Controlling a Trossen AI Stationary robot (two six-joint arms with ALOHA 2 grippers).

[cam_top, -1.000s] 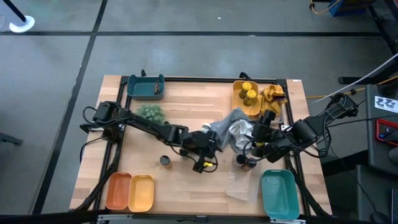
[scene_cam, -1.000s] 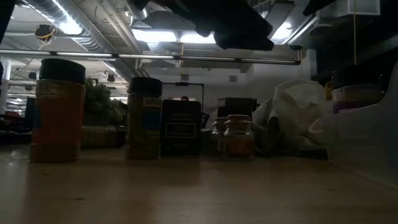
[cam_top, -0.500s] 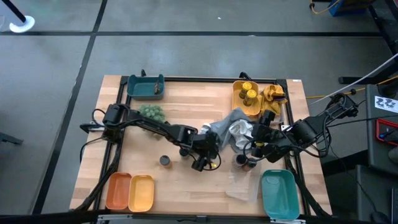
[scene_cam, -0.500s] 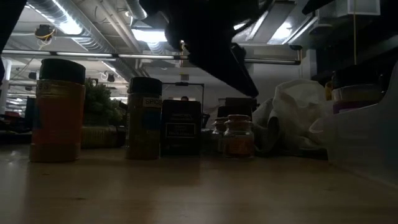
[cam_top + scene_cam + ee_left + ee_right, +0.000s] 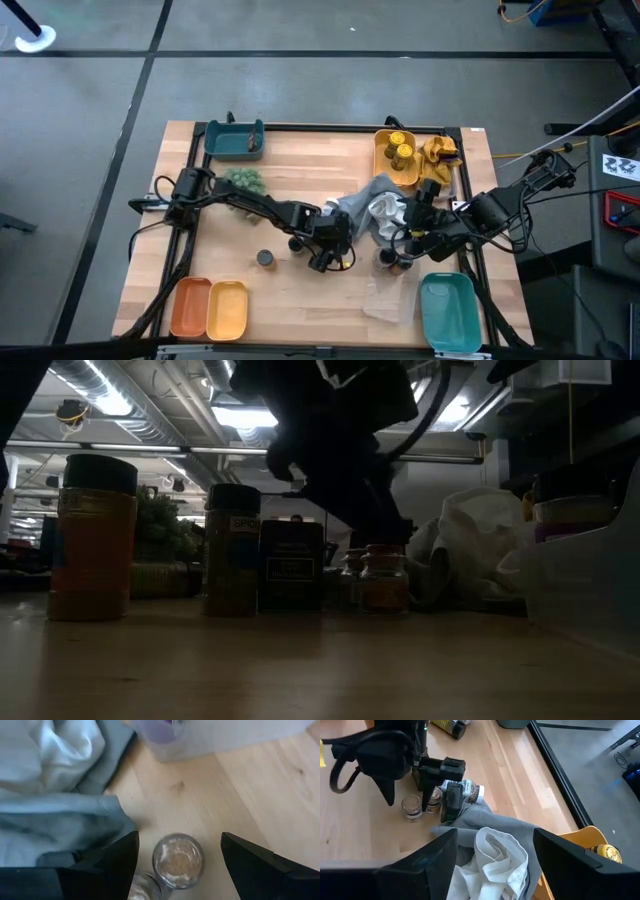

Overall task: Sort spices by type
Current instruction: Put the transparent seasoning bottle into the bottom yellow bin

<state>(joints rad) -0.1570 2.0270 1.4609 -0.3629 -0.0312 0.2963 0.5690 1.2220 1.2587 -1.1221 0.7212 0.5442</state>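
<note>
1. Left pincer point(image 5: 322, 262): reaches to mid-bench from the left; its fingers point(image 5: 107, 865) stand spread, straddling a small glass jar point(image 5: 178, 861) seen from above, with no contact visible. A second jar just beside it is partly hidden at the edge of the left wrist view.
2. Right pincer point(image 5: 400, 238): lies over the right part of the bench, fingers point(image 5: 565, 852) spread and holding nothing, high above the white cloth point(image 5: 495, 855).
3. Grey cloth point(image 5: 352, 212): crumpled at mid-bench under the white cloth, between the two pincers.
4. Two small glass jars point(image 5: 412, 807): upright on the bench, touching or nearly so, at the left pincer's tips in the right wrist view.
5. Dark-lidded jar point(image 5: 265, 258): stands alone, left of the left pincer.
6. Low view: an orange jar with a dark lid point(image 5: 92, 538), a yellow-brown jar point(image 5: 232, 550), a dark tin point(image 5: 291, 565) and a small brown-orange jar point(image 5: 384, 578) stand in a row on the bench.
7. Yellow tray point(image 5: 382, 160): at the far right, holding yellow-lidded jars point(image 5: 402, 152).
8. Green plant ball point(image 5: 242, 180): at the far left, near a teal tray point(image 5: 232, 140).
9. Near edge: an orange tray point(image 5: 189, 306) and a yellow tray point(image 5: 228, 310) at left, a teal tray point(image 5: 446, 312) at right.
</note>
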